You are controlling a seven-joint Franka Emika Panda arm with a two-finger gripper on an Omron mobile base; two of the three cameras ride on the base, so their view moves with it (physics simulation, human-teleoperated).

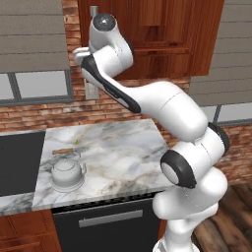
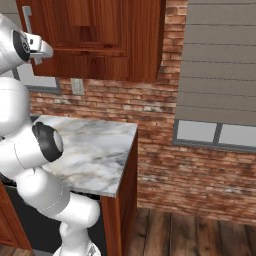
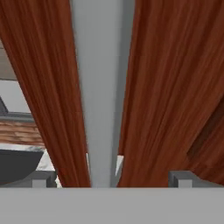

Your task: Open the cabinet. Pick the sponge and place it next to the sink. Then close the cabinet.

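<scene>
The robot is on the first step, opening the cabinet point(image 1: 162, 44): its gripper point(image 3: 112, 179) has wide-open jaws around the silver handle point(image 3: 103, 87), holding nothing, and should squeeze, then pull.

Setting: domestic kitchen. Evidence: marble counter point(image 1: 123, 147) carrying a silver kettle point(image 1: 67, 173); reddish-brown wooden wall cabinet point(image 2: 100, 40); black appliance front point(image 1: 108, 224) with horizontal grey handle below; red brick wall point(image 2: 155, 125); window point(image 2: 215, 134); wood plank floor point(image 2: 190, 232).
</scene>
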